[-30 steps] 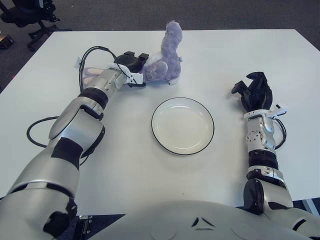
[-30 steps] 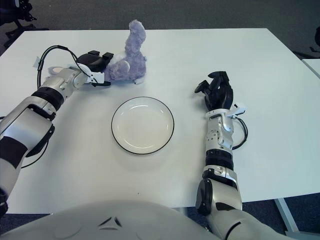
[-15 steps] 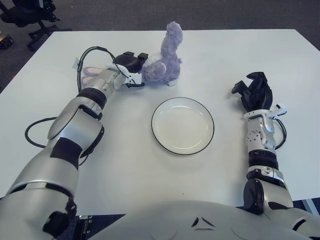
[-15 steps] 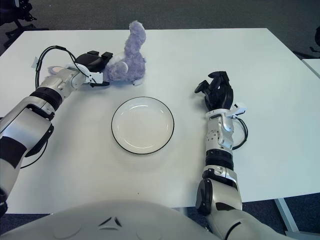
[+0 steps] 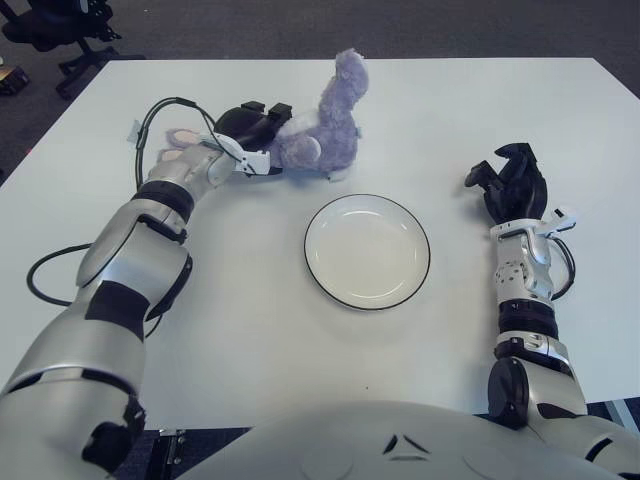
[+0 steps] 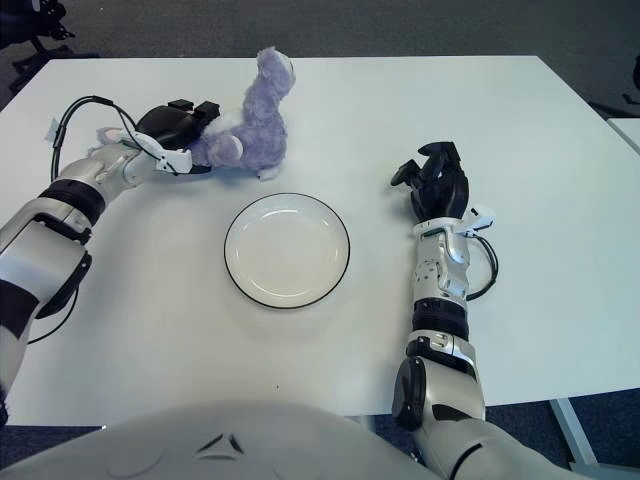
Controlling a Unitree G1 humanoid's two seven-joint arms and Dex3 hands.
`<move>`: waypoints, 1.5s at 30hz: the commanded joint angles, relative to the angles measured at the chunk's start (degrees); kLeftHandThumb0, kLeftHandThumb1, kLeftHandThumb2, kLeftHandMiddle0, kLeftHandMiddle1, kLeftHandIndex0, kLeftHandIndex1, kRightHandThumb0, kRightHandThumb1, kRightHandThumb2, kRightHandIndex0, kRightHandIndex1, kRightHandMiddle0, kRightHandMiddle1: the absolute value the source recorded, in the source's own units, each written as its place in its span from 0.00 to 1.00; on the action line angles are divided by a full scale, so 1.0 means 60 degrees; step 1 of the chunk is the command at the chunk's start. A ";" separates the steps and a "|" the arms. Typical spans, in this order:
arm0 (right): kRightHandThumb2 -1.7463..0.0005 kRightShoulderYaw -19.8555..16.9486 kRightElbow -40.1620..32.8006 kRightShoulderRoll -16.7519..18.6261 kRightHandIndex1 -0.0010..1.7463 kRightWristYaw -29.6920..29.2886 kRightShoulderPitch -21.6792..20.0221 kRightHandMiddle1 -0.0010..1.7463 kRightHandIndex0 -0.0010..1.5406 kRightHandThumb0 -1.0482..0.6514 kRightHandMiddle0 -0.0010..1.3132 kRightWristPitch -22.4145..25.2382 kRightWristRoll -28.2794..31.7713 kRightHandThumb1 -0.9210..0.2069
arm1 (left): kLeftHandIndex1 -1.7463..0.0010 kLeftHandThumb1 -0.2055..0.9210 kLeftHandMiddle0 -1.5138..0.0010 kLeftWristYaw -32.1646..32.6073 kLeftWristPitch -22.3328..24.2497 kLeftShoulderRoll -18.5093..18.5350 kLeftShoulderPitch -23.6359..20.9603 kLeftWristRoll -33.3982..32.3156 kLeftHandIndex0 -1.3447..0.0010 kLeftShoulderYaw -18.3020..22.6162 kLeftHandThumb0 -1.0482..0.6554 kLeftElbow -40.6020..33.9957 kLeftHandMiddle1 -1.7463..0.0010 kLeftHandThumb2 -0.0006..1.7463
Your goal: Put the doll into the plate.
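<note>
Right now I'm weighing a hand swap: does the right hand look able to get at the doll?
Probably not easily. The right hand sits right of the plate, while the doll lies beyond it, already gripped by the left hand.

- The left hand (image 5: 248, 135), closed on the doll (image 5: 318, 130), has risen slightly and turned over the last second, the doll staying roughly in place.
- The doll has tilted with the hand: its body sits roughly where it was a second ago, and it now leans over more, its head tilted away from the hand rather than rising straight up beside it.
- The cable (image 5: 150, 110) looping behind the hand's wrist has swung left along with the forearm.
</note>
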 commanded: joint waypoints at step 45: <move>0.57 0.0262 0.0417 -0.0078 1.00 -0.0092 0.0194 1.00 0.56 0.40 0.24 0.0412 -0.0185 0.16 | 0.00 0.64 0.41 -0.0224 -0.1452 0.0821 0.2007 -0.0204 0.52 0.2141 0.67 -0.6329 0.00 0.45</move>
